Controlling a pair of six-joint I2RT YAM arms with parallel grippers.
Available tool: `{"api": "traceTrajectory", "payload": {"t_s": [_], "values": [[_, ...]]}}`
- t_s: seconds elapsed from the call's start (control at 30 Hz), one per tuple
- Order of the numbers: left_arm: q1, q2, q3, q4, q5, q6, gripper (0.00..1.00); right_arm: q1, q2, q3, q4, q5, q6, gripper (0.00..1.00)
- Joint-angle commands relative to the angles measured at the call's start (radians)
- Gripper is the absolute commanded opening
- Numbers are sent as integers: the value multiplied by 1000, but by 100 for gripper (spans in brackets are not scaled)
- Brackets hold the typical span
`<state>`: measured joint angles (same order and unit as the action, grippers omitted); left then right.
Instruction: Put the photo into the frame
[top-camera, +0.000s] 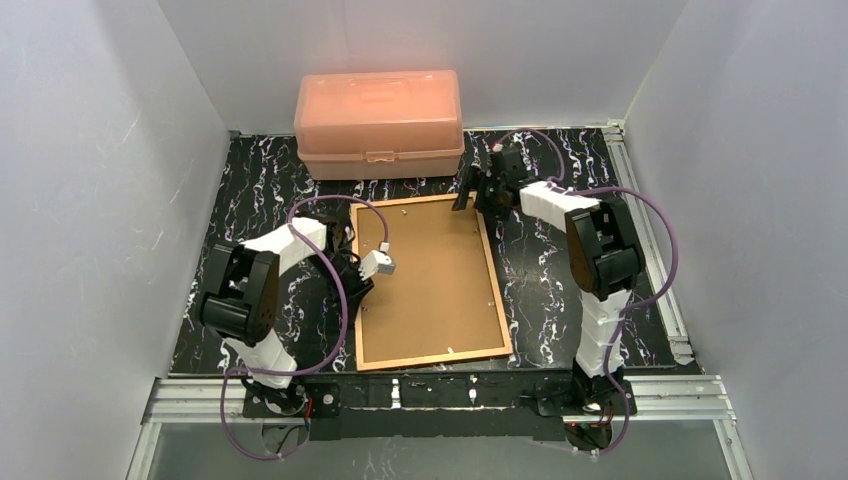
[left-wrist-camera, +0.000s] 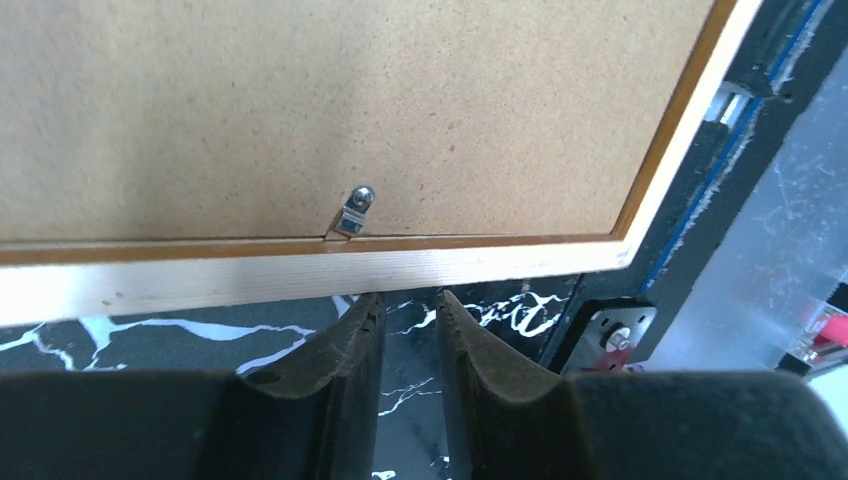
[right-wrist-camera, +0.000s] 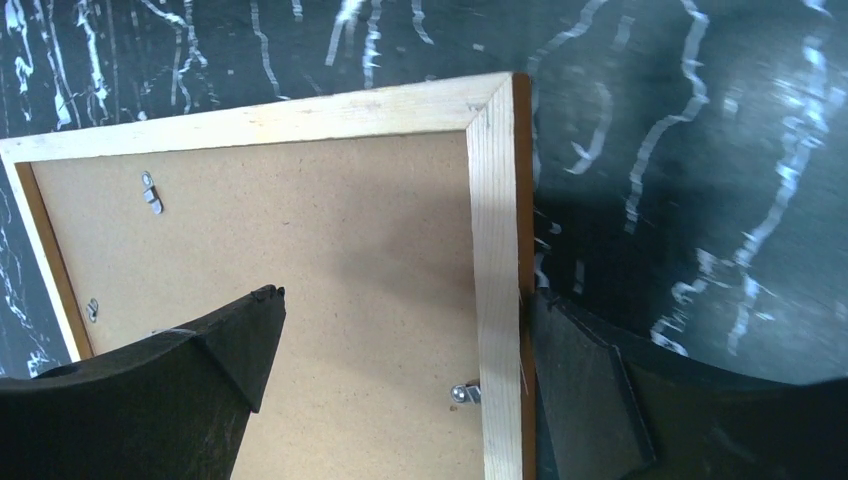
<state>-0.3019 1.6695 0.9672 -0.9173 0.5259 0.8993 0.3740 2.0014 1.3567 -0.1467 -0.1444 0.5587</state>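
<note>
The frame (top-camera: 496, 288) lies face down mid-table, its thin wooden border (left-wrist-camera: 300, 275) around a plain brown backing board (top-camera: 430, 280). The photo is hidden in every view. My left gripper (top-camera: 358, 283) sits low beside the frame's left edge; its jaws (left-wrist-camera: 410, 297) stand a narrow gap apart with only table between them, the tips just short of the border, in line with a metal tab (left-wrist-camera: 355, 212). My right gripper (top-camera: 477, 200) is open wide astride the frame's far right corner (right-wrist-camera: 495, 250). One of its fingers (right-wrist-camera: 575, 390) is against the outer edge and the other hangs over the board (right-wrist-camera: 300, 230).
A pink translucent plastic box (top-camera: 378, 122) stands closed at the back, just beyond the frame's far edge. White walls close in the black marbled table (top-camera: 560, 280) on three sides. Metal rails (top-camera: 640, 200) run along its right and near edges. More metal tabs (right-wrist-camera: 150, 192) hold the board.
</note>
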Motion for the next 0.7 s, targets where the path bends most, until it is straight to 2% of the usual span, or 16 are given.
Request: {"api": "traceTrajectory", "payload": {"t_s": [0.0,0.17,0.3,0.47,0.53,0.67], "values": [[-26,24,48,-100,98,90,27,82,32,85,-21,-39,-19,99],[-21,32,47,-156,107,128,31,111,12,42,-6,-21,-22,99],[3,-5,82,-210,137,126,31,105,-45,26,-70,51,-78,99],[130,-22,188,-307,99,181,35,93,-212,-80,-121,140,-103,99],[168,-25,178,-279,16,228,38,91,-252,-119,-118,140,-97,99],[165,-131,15,-77,-156,327,41,65,-253,-129,-110,101,-64,99]]}}
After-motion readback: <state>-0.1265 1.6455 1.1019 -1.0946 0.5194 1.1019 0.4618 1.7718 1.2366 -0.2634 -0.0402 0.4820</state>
